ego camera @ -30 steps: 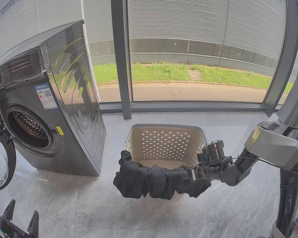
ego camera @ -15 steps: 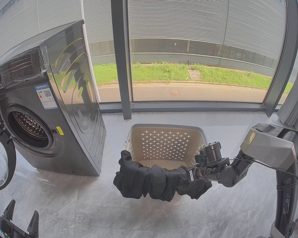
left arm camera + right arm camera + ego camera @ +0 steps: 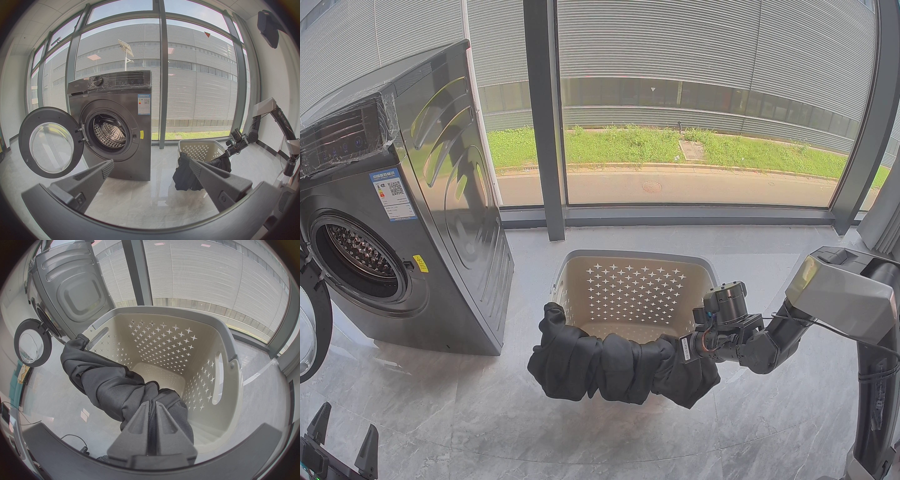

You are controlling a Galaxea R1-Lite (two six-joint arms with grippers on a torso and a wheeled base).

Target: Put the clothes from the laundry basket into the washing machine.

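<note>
The dark garment (image 3: 606, 369) is found draped over the near rim of the laundry basket (image 3: 640, 254), with one end pinched in the right gripper (image 3: 152, 404). Extraction is judged to be in hand. A lift clear of the rim and carriage to the open washing machine (image 3: 444, 187) are called for. The left gripper (image 3: 150, 162) is held spread and unladen.

Matt cloth garment (image 3: 600, 369), smooth plastic laundry basket (image 3: 637, 255), glossy seemingly metal washing machine (image 3: 456, 187).
</note>
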